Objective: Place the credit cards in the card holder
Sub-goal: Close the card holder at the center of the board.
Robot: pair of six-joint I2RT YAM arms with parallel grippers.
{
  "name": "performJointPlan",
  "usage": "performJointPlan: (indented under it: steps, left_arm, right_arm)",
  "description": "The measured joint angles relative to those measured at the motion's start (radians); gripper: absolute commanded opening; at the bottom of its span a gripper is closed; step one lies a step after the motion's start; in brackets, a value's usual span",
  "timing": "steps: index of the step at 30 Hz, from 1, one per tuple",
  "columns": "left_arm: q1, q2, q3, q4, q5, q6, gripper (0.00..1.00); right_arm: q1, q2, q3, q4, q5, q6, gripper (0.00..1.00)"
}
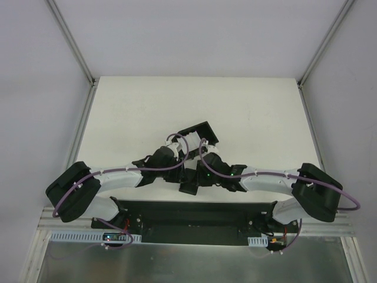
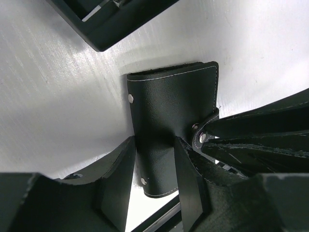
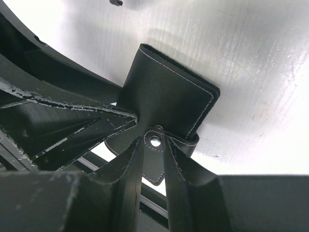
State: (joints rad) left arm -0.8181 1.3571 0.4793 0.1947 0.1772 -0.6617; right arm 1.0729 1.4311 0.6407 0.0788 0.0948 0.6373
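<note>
Presses on the closed card holder across its lower half with the left hand, over the white table. Straddles the clasp tab with the right hand. Best to keep the left hand steady and peel the tab straight off its snap, without twisting the wallet. Shows the right fingers at the tab plainly from both wrists. Shows a pale sliver in the black tray beyond from the left wrist, possibly one of the credit cards. Partly hides the wallet among the arms from above.
</note>
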Motion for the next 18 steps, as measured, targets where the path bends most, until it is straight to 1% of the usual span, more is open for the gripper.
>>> performJointPlan:
  steps: [4, 8, 12, 18]
  left_arm:
    - [-0.007, -0.006, 0.000, -0.002, -0.005, -0.003, 0.42]
    - [-0.007, -0.006, 0.001, -0.003, -0.005, -0.003, 0.42]
    - [-0.007, -0.006, 0.006, -0.015, -0.005, -0.002, 0.41]
    - [-0.007, -0.006, 0.006, -0.019, -0.004, 0.000, 0.40]
  right_arm:
    - [0.003, -0.038, 0.000, -0.029, 0.029, -0.014, 0.27]
    - [0.003, -0.086, 0.000, -0.047, 0.047, -0.020, 0.27]
    - [0.004, -0.100, -0.005, -0.064, 0.051, -0.013, 0.25]
    - [0.011, -0.146, -0.074, -0.087, 0.081, 0.014, 0.25]
